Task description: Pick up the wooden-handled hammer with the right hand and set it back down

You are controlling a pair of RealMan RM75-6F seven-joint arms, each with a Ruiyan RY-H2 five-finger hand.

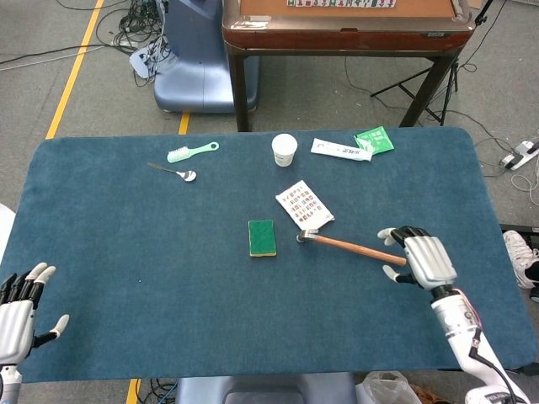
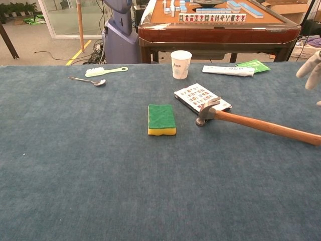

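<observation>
The wooden-handled hammer [image 1: 347, 246] lies flat on the blue table, its metal head [image 2: 205, 112] against a small printed booklet [image 1: 303, 204] and its handle [image 2: 266, 128] running right. My right hand [image 1: 418, 257] hovers open over the handle's far end, fingers spread, nothing held; in the chest view only its fingertips [image 2: 310, 64] show at the right edge. My left hand [image 1: 18, 310] hovers open at the table's near left corner, far from the hammer.
A green sponge [image 1: 262, 237] lies just left of the hammer head. Further back are a paper cup [image 1: 285, 150], a white tube [image 1: 340, 150], a green packet [image 1: 375, 139], a spoon [image 1: 174, 172] and a green brush [image 1: 192, 151]. A wooden table [image 1: 345, 25] stands behind.
</observation>
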